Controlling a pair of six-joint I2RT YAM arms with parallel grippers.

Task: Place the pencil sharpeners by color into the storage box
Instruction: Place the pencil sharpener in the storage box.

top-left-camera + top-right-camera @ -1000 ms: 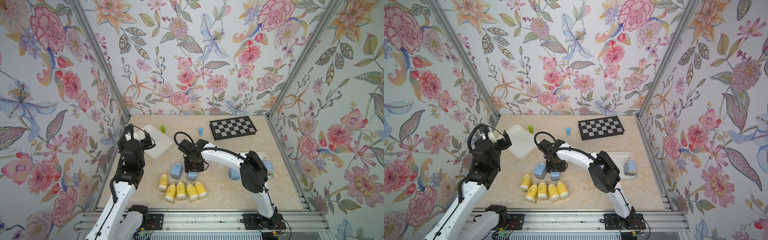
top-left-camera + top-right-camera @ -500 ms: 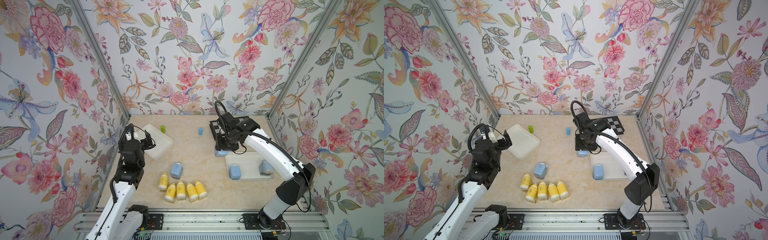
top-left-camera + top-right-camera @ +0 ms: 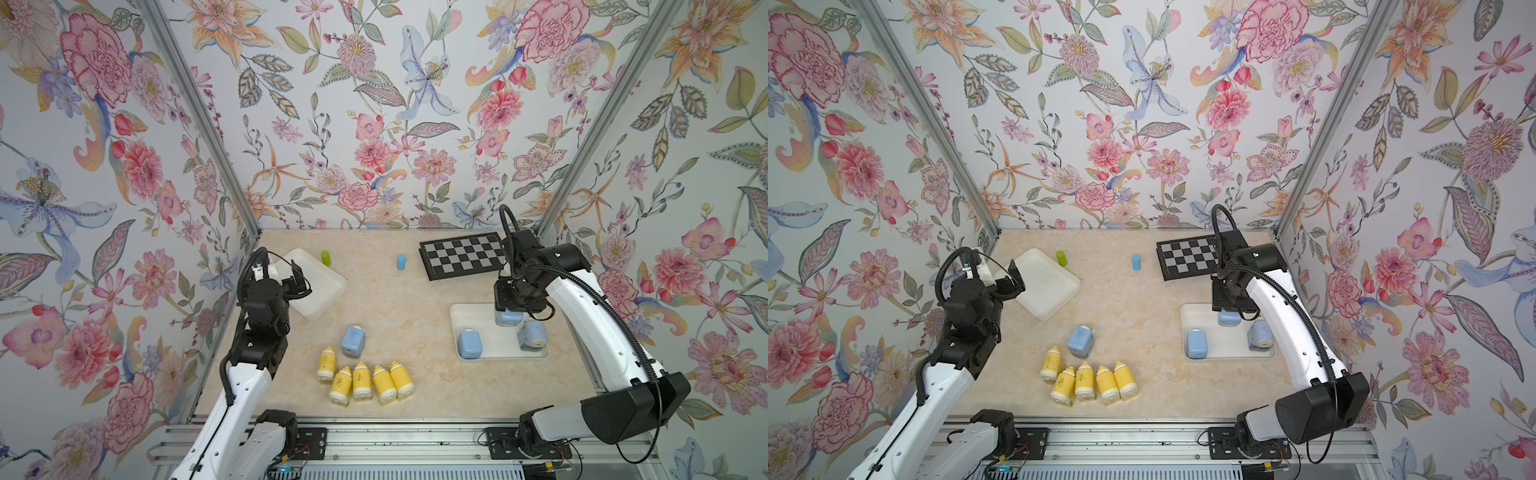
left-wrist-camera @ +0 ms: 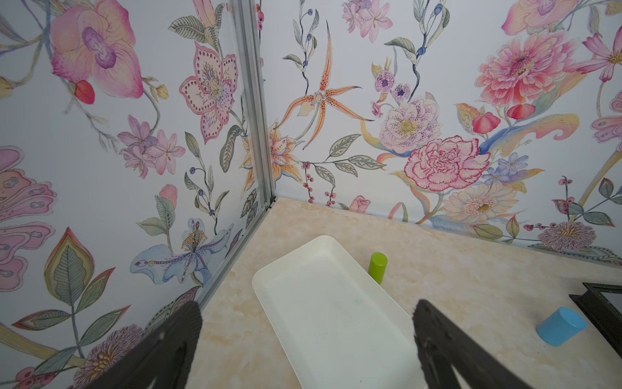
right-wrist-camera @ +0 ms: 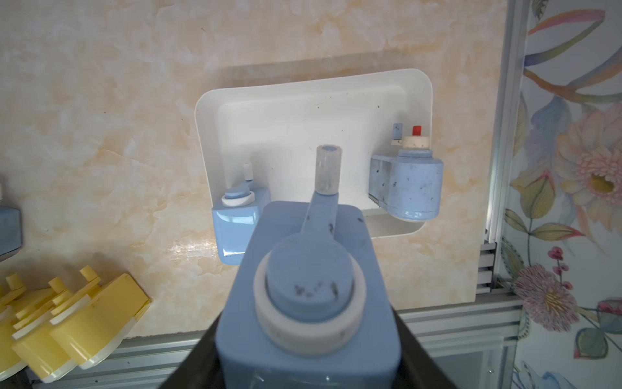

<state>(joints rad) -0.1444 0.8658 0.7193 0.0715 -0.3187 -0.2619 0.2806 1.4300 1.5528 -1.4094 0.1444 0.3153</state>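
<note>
My right gripper (image 3: 509, 312) (image 5: 308, 353) is shut on a pale-blue pencil sharpener (image 3: 509, 318) (image 5: 309, 296), holding it over the far side of the white storage box (image 3: 498, 356) (image 5: 202, 134) at the right. Two more blue sharpeners (image 3: 469, 344) (image 3: 532, 334) lie in that box. Another blue one (image 3: 353, 340) (image 3: 1080, 340) stands on the table above a row of several yellow sharpeners (image 3: 361, 380) (image 5: 84, 316). My left gripper (image 3: 297, 278) (image 4: 308, 323) hangs open over a second, empty white box (image 3: 320, 291) (image 4: 269, 279) at the far left.
A small green cylinder (image 3: 326, 258) (image 4: 377, 267) stands beside the left box, and a small blue cylinder (image 3: 401, 262) (image 4: 560, 326) stands mid-back. A black checkerboard (image 3: 461, 255) lies at the back right, partly under my right arm. Flowered walls close in three sides.
My right arm has carried the blue sharpener from the middle of the table, beside the yellow row, across to above the right box. The left arm has not moved.
</note>
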